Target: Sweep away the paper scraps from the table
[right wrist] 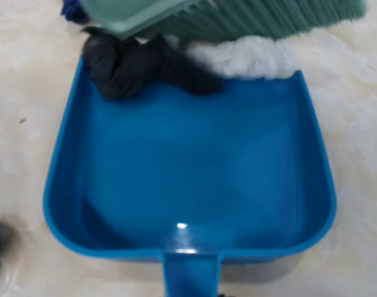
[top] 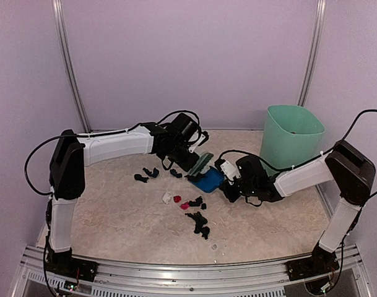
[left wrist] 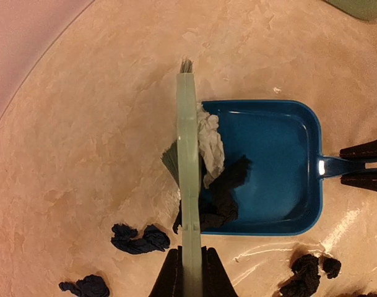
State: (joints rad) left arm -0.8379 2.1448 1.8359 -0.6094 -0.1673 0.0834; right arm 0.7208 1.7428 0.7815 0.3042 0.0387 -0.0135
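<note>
- the left fingers [left wrist: 169, 278] are closed tight on the handle of the brush [left wrist: 188, 185], which is held on edge with its bristles down at the mouth of the pan [left wrist: 281, 154].
- the right fingers [left wrist: 364, 150] are closed on the pan's handle. the pan is laid flat on the surface [left wrist: 83, 154], with its open lip turned toward the brush.
- black and white scraps [left wrist: 228, 185] are caught between the bristles and the lip, partly inside the pan. the step in hand is judged to be the pushing of these over the lip.
- the stroke is best carried straight along the pan's floor toward its handle, with the bristles pressed lightly down, so that nothing is slipped under the lip or flicked aside.
- the pan should be pressed down and braced against the push. if it is allowed to slide back, the scraps would likely be ploughed along rather than loaded.
- the brush should be lifted only once the scraps lie deep in the pan, since wrinkly paper may cling to the bristles and be dragged out.
- more scraps are scattered loose on the surface: dark ones just beside the brush [left wrist: 138, 238], some by the pan's corner [left wrist: 309, 269], and a group with pink-red and white bits nearer the arms' bases [top: 197, 219]. much of the task is judged undone.
- the bin [top: 292, 136] stands near, behind the pan.
</note>
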